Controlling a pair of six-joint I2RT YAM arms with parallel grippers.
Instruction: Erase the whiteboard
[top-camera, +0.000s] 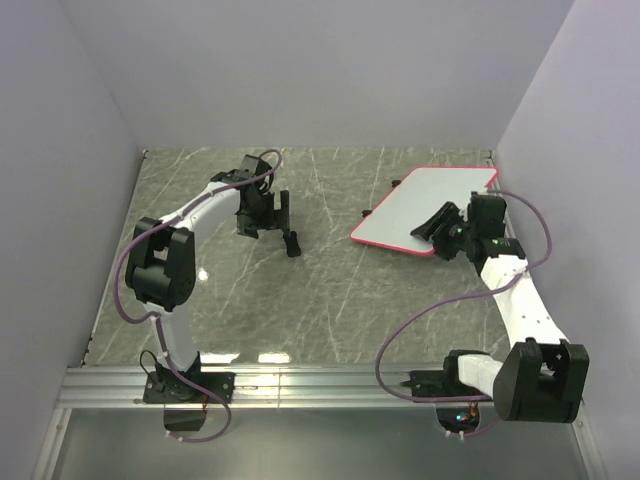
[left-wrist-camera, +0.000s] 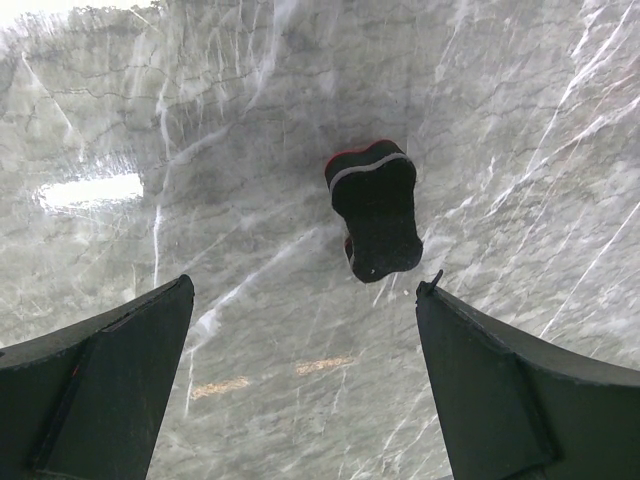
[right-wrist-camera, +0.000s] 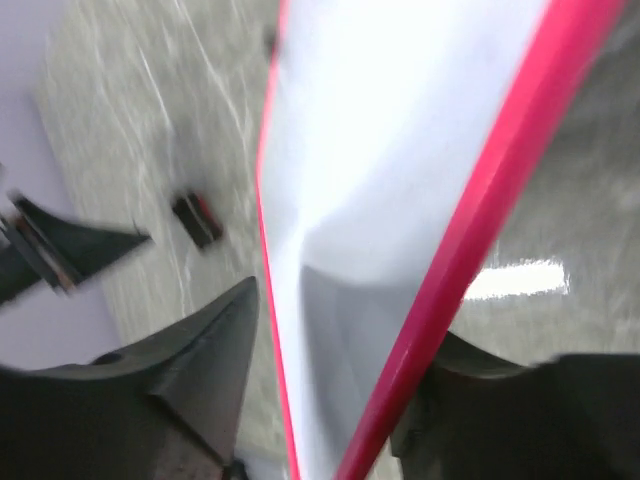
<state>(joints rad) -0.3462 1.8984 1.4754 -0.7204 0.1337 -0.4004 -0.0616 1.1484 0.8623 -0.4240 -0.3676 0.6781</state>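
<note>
The whiteboard (top-camera: 425, 205) lies at the back right of the table, white with a red-pink rim, and I see no scribbles on it. My right gripper (top-camera: 440, 226) is at its near right corner. In the right wrist view the board (right-wrist-camera: 400, 150) runs between my wide-apart jaws (right-wrist-camera: 335, 380), its red rim crossing over the right finger (right-wrist-camera: 500, 420). The small red and black eraser (top-camera: 292, 243) lies on the marble mid-table. My left gripper (top-camera: 265, 222) hovers just behind it, open and empty. The left wrist view shows the eraser (left-wrist-camera: 375, 210) beyond the fingertips (left-wrist-camera: 305, 330).
The grey marble tabletop (top-camera: 300, 300) is walled at the back and both sides. The whiteboard sits close to the right wall (top-camera: 560, 150). The eraser (right-wrist-camera: 197, 218) and the left arm's fingers (right-wrist-camera: 60, 250) show blurred in the right wrist view. A metal rail (top-camera: 320, 385) runs along the near edge.
</note>
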